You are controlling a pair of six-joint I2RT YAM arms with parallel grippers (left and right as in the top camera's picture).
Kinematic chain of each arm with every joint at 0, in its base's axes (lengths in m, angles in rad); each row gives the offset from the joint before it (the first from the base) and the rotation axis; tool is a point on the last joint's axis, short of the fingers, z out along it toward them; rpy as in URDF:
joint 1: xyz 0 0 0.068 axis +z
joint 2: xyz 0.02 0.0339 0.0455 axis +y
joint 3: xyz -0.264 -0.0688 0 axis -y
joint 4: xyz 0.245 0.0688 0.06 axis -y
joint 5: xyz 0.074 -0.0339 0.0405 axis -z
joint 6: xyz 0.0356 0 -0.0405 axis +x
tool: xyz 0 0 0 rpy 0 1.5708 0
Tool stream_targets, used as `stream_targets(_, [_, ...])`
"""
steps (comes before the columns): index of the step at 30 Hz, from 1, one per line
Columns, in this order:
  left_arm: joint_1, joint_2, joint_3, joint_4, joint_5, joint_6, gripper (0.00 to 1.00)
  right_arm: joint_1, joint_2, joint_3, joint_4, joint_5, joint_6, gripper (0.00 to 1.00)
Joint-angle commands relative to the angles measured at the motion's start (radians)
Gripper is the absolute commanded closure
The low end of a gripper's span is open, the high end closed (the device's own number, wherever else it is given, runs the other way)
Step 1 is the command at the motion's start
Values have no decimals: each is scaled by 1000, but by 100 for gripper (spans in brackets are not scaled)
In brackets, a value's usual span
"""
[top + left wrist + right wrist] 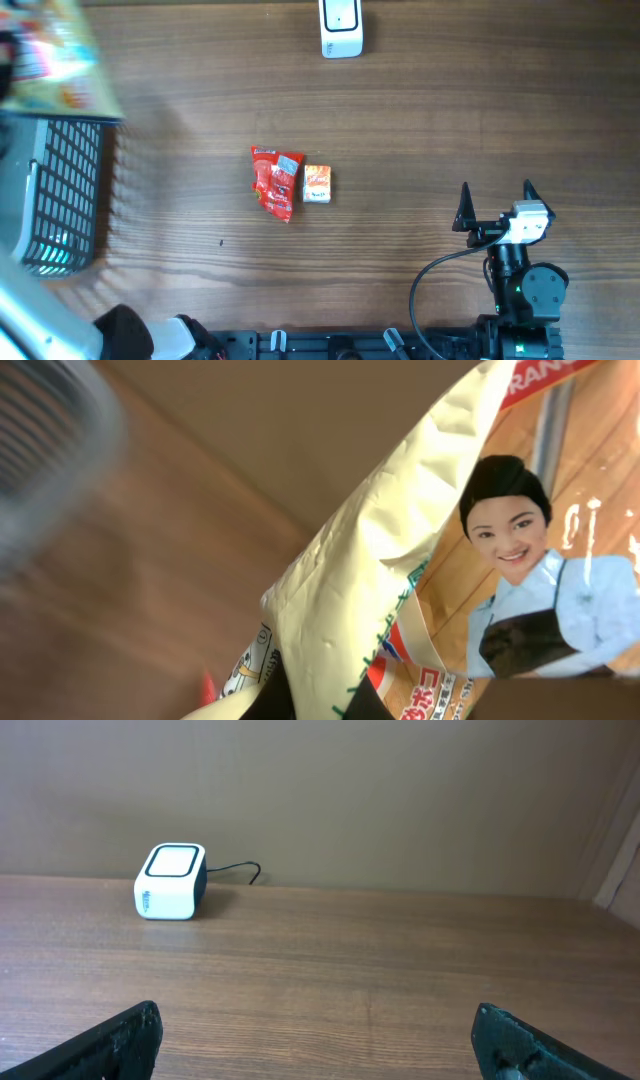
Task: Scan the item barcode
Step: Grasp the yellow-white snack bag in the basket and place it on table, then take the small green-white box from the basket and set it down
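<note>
Left jaws: clenched on the snack bag [400, 560], up over the basket [60, 190] at the tabletop's left end.
Right jaws: released, empty, idle at the near edge.
Scanner [341, 28]: far edge, well apart from the bag.
Barcode: not visible; probably needs turning toward the scanner's window.
Carry: fast, with the printed face flat and unwrinkled.

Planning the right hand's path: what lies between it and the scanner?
Nothing: only bare table lies between the right hand and the scanner. The right wrist view shows it best; overhead agrees.
</note>
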Motion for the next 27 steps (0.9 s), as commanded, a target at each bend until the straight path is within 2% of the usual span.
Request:
stream_targets(1, [-286, 90, -79, -48, -54, -2, 96, 6, -6, -1, 3, 7, -5, 0])
stream_targets(5, [-586, 210, -238, 42, -179, -13, 96, 6, -6, -1, 3, 7, -5, 0])
stream_targets(7, [-747, 324, -346, 195, -199, -81, 96, 6, -6, -1, 3, 7, -5, 0])
stream_targets(10, [-877, 473, -393, 345, -199, -114, 94, 6, -6, -1, 3, 7, -5, 0])
stream_targets(11, [-918, 536, -393, 383, -199, -114, 58, 6, -6, -1, 3, 7, -5, 0])
stream_targets(12, [-948, 576, -393, 410, -199, -114, 34, 6, -6, -1, 3, 7, -5, 0])
stream_targets(14, [-980, 604, -393, 437, -199, -114, 19, 6, -6, -1, 3, 7, -5, 0])
stream_targets(16, [-977, 587, -381, 449, -198, -113, 12, 6, -6, -1, 3, 7, -5, 0])
stream_targets(18, [-946, 542, -348, 439, -198, -111, 10, 6, -6, -1, 3, 7, -5, 0])
stream_targets(20, [-865, 429, -286, 418, -199, -108, 11, 6, -6, -1, 3, 7, -5, 0])
stream_targets(23, [-736, 254, -229, 418, -217, -31, 16, 6, -6, -1, 3, 7, -5, 0])
stream_targets(25, [-612, 117, -224, 415, -316, -31, 16, 6, -6, -1, 3, 7, -5, 0])
stream_targets(26, [-536, 51, -224, 400, -407, -31, 12, 6, -6, -1, 3, 7, -5, 0])
stream_targets(27, [-441, -10, -224, 362, -536, -32, 0, 6, -6, -1, 3, 7, -5, 0])
